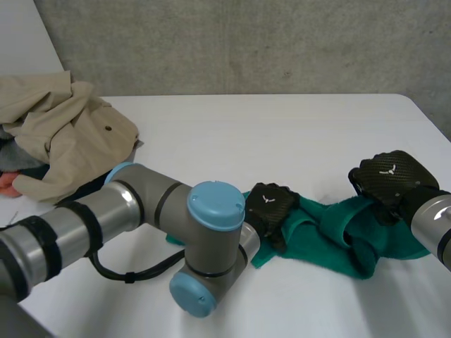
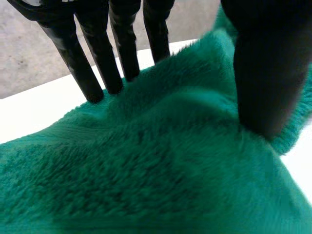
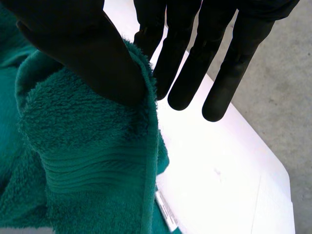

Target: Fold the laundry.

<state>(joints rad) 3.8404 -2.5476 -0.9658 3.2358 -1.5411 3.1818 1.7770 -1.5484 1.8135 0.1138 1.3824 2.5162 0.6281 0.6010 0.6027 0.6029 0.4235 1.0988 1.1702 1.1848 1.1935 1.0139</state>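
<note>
Nearest, left arm (image 1: 211, 243), grey with light-blue caps, bent at the elbow over the near side of the white table (image 1: 282, 134) and reaching toward its centre. Left hand (image 1: 270, 206) palm down on the left part of a green towel (image 1: 331, 236). In the left wrist view, straight fingers (image 2: 97, 73) pressed tip-first into the pile, thumb (image 2: 265, 83) pressed down apart from them, a soft ridge of cloth standing between, nothing gripped. Towel thick and fluffy, deep green, crumpled rather than flat, stretched crosswise on the table from one hand to the other, with a ribbed band along the hem. To the right, right hand (image 1: 389, 179) at the towel's right end, back upward, a raised fold of cloth leading up to it. In the right wrist view, hemmed edge nipped between thumb (image 3: 87, 53) and the nearest finger, remaining fingers (image 3: 187, 73) straight and clear of the cloth, bare table beyond the fingertips. Farther back, at the table's left edge and well apart from the towel, a heaped beige garment (image 1: 67, 130) over a scrap of orange cloth (image 1: 5, 184). Behind all, a grey concrete wall (image 1: 246, 42).
</note>
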